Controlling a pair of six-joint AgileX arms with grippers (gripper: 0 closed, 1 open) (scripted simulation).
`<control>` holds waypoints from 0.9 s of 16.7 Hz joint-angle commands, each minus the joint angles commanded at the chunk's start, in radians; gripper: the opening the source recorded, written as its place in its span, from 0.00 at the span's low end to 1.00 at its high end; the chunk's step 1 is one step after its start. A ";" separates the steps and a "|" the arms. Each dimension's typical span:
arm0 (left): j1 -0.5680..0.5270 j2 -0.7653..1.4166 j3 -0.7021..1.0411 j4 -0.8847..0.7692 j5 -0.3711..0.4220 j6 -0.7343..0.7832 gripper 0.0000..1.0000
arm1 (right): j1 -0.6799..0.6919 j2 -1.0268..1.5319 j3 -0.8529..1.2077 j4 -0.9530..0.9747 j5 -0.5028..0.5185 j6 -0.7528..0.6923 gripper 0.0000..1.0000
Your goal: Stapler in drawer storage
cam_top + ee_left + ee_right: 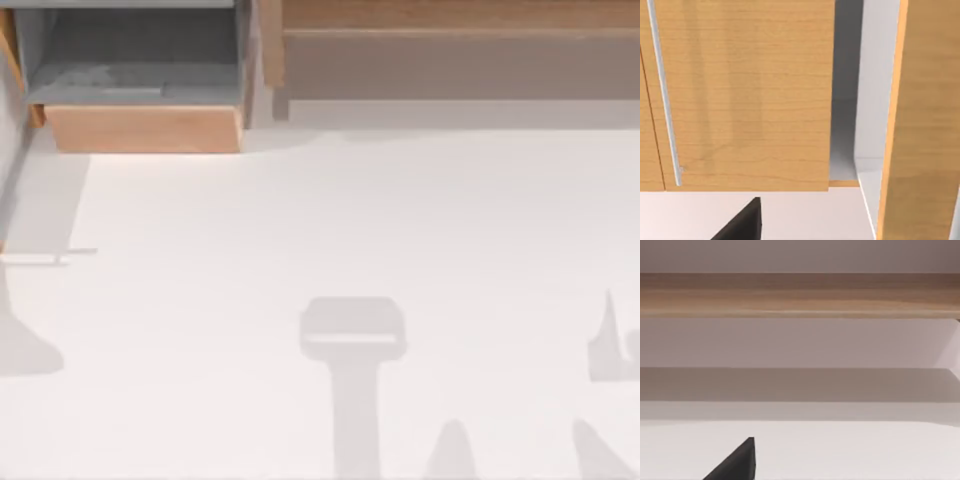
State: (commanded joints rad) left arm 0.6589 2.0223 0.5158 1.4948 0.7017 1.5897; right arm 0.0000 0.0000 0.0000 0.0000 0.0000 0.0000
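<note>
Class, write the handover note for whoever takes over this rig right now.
Left gripper: facing wooden panelling with a metal bar handle.
Right gripper: facing the long wooden unit.
Drawer: open at the table's top left, grey floor showing.
Done: drawer open.
Left: stapler into the drawer, then probably close it.

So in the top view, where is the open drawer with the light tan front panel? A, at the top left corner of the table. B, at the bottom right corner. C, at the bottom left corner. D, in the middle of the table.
A: the drawer stands pulled out at the top left of the white table, its grey inside open to view, beside the long wooden unit to its right.
</note>
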 joint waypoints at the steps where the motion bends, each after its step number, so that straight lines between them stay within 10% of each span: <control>1: 0.000 0.000 0.000 0.000 0.000 0.000 0.77 | 0.000 0.000 0.000 0.000 0.000 0.000 1.00; 11: 0.000 0.000 0.000 0.000 0.000 0.000 0.02 | 0.000 0.000 0.000 0.000 0.000 0.000 1.00; 15: 0.000 0.000 0.000 0.000 0.000 0.000 0.00 | 0.000 0.000 0.000 0.000 0.000 0.000 1.00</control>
State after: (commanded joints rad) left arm 0.6589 2.0223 0.5158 1.4948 0.7017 1.5897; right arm 0.0000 0.0000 0.0000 0.0000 0.0000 0.0000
